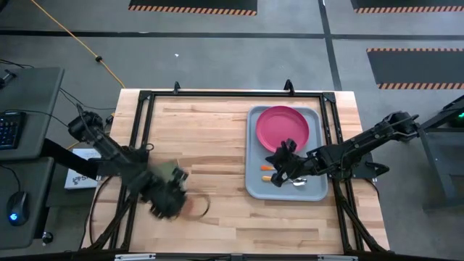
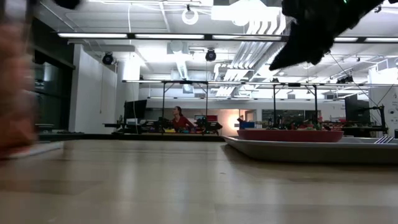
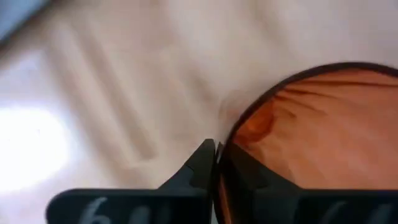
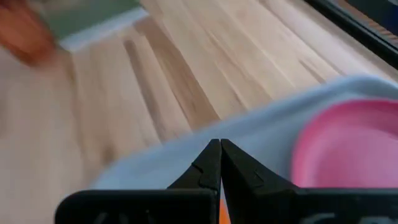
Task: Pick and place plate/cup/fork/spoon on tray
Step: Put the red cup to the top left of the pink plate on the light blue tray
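Observation:
The orange-red cup [image 1: 194, 206] is at the table's near left, with my left gripper [image 1: 174, 197] shut on it; it fills the right part of the left wrist view [image 3: 323, 130]. The pink plate [image 1: 283, 127] lies on the far half of the blue-grey tray [image 1: 255, 190]. The fork [image 1: 267, 168] and the spoon [image 1: 293, 181] lie on the tray's near half. My right gripper [image 1: 279, 168] hangs shut above them, well clear of the tray in the low view [image 2: 311, 31]. My left gripper pinches the cup's rim [image 3: 225, 142], one finger outside the wall and one inside the opening. The cup is tilted, its opening turned toward the wrist. Whether any part of it rests on the table, I cannot tell.
A green notebook [image 1: 168, 174] lies on the wood right beside my left gripper and also shows in the right wrist view [image 4: 93, 18]. Black rails [image 1: 145, 116] frame the table. Bare wood lies between the notebook and the tray. A person [image 2: 179, 118] stands far back in the room.

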`<state>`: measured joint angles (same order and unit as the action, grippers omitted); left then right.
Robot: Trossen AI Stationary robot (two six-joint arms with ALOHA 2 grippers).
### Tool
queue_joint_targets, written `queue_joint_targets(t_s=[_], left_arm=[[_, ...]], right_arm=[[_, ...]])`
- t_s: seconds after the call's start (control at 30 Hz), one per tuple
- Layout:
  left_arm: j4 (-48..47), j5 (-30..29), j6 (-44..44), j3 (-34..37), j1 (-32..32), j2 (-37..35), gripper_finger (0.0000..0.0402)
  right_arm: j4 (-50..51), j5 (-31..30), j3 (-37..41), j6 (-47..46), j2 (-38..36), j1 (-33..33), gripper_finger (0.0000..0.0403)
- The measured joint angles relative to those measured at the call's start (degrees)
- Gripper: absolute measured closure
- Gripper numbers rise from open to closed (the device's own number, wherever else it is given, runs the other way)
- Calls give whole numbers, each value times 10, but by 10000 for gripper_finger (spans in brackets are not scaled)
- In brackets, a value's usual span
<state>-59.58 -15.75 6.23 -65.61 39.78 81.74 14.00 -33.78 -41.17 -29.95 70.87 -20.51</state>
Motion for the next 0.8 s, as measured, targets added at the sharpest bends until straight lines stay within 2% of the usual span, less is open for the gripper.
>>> queue_joint_targets(t_s=[0.13,0.23,0.33,0.5,0.6,0.73,0.8], left_arm=[[31,-62,-119,2,-97,-17,395],[88,-54,-186,2,-165,-38,395],[108,-18,-216,-13,-218,-58,397],[135,-20,-177,-60,-289,-72,398],[142,-17,-90,-70,-331,-63,398],[85,64,-19,-68,-387,-33,399],[98,94,-7,-69,-407,-11,399]], right_arm=[[-91,0,0,16,0,0,396],[-128,-2,0,53,0,2,375],[-134,-13,0,72,0,3,338],[-141,-28,0,82,-1,3,257],[-136,-20,0,90,1,4,215],[-120,-3,0,88,2,6,183],[-110,-2,0,80,2,7,177]])
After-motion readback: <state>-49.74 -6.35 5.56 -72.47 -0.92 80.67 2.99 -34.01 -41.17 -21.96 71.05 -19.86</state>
